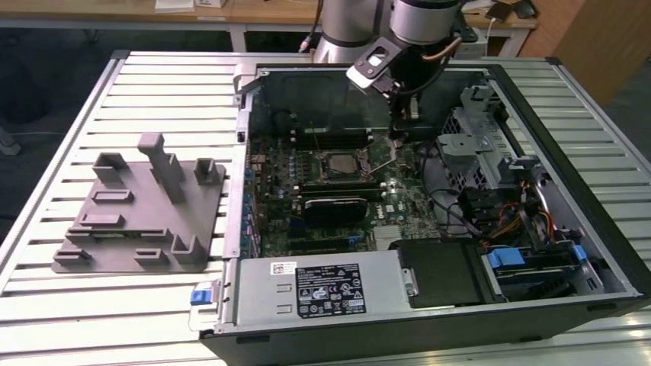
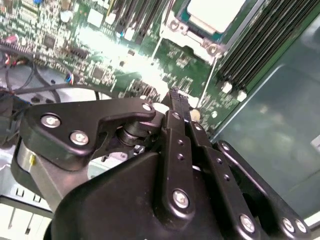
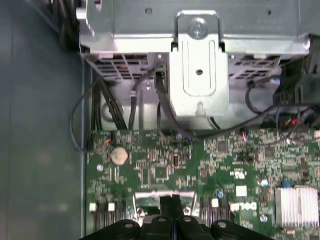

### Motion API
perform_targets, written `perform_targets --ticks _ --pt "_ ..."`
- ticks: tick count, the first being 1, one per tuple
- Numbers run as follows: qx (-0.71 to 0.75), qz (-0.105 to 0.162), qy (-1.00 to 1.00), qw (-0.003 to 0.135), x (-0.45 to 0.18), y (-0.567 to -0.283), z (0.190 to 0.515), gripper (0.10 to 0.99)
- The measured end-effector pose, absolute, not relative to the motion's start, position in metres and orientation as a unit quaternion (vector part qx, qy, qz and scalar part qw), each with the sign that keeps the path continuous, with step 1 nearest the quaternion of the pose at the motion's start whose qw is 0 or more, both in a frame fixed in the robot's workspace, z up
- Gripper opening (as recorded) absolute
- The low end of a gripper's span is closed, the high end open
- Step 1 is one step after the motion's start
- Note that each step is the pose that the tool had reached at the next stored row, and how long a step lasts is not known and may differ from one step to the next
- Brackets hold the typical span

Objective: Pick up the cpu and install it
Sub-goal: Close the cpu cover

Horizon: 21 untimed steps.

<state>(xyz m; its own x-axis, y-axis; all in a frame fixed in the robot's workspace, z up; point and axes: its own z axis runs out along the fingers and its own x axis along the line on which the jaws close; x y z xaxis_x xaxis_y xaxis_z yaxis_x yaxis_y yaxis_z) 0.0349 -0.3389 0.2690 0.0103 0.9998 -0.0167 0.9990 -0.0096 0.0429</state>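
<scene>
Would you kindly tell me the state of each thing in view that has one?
tool, shut, fingers together just over the motherboard.
cpu, lying in the socket, silver top up.
computer case, lying on its side, open, side panel off.

Shiny metal cpu [image 2: 214, 12], matt black hand [image 2: 176, 98], perhaps plastic fixture [image 1: 142, 217]
</scene>
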Motion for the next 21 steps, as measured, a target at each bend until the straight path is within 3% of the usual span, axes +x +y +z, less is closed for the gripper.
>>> perform_targets --ticks 21 --pt "0.714 0.006 0.7 0.018 0.064 -0.339 0.244 0.106"
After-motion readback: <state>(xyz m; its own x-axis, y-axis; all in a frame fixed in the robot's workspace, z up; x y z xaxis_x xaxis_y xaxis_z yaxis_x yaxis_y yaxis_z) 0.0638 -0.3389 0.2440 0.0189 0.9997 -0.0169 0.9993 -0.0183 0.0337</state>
